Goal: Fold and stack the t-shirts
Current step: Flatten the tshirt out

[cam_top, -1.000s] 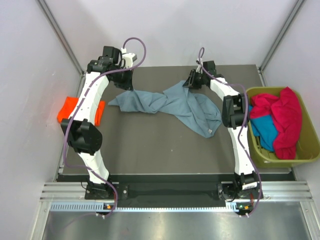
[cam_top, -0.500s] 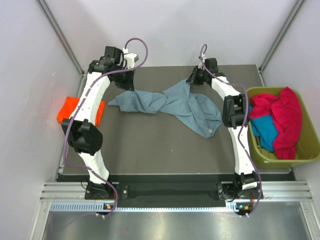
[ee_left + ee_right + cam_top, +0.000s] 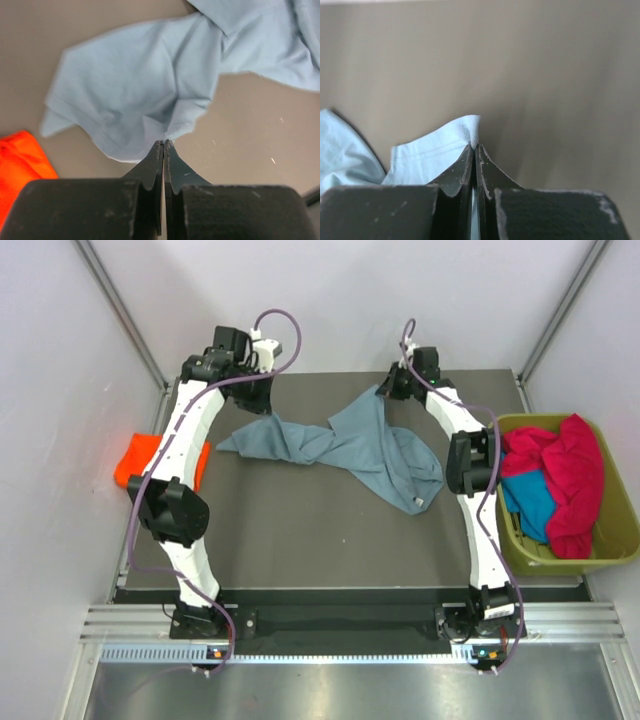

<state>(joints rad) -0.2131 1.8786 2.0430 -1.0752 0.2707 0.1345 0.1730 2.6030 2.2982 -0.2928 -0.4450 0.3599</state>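
A dark grey-brown desk point(image 3: 300, 540) with a flat matte top. A grey-blue t-shirt point(image 3: 370, 445) lies crumpled across its far half, stretching from near the far left corner towards the right edge, with one pointed end reaching towards the middle of the desk. A folded orange-red t-shirt point(image 3: 133, 460) rests at the left edge, partly overhanging it.
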